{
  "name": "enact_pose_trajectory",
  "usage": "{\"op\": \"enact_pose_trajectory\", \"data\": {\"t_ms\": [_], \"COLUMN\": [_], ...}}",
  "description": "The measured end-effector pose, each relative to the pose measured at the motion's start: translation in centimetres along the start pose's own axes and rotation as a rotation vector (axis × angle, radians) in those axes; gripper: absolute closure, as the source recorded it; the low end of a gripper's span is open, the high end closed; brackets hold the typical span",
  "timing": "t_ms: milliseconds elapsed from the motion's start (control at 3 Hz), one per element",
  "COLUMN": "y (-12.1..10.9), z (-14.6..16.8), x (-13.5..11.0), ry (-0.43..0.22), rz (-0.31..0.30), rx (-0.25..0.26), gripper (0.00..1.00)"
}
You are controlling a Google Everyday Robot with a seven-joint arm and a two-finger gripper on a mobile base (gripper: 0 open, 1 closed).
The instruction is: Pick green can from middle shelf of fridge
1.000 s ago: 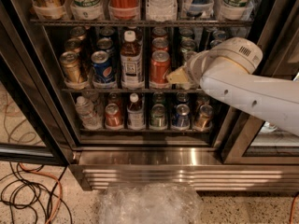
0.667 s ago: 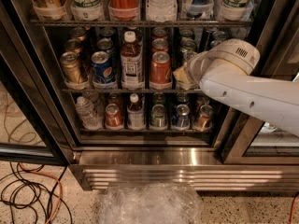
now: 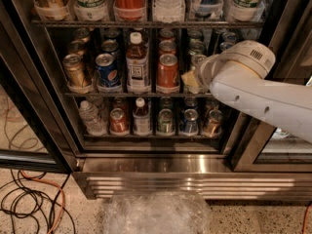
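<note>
My gripper reaches in from the right on a white arm. It sits at the right end of the middle shelf of the fridge, just right of a red can. A silver can top shows right above the gripper; that can's body is hidden behind it, so I cannot tell its colour. No green body shows on this shelf.
The middle shelf also holds a gold can, a blue Pepsi can and a white-capped bottle. Large bottles fill the rack above. The shelf below holds cans and small bottles. Cables and clear plastic wrap lie on the floor.
The gripper has shifted slightly right, off the front of the red can, which now shows in full.
</note>
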State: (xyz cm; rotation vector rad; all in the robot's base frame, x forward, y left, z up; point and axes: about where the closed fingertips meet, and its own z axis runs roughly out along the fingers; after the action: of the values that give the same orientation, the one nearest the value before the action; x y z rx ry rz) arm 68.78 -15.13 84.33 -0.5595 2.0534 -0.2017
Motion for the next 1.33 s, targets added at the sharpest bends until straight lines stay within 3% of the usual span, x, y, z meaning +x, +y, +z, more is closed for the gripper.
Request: {"op": "enact_pose_trajectory", "data": {"t_ms": [333, 1333], "y": [-0.1, -0.5], "z": [-0.2, -0.9], "x": [-0.3, 0.8], "ry": [0.000, 0.004], "rz": [0.000, 0.036], "rx": [0.000, -0.015], "gripper": [1.00, 1.00]}}
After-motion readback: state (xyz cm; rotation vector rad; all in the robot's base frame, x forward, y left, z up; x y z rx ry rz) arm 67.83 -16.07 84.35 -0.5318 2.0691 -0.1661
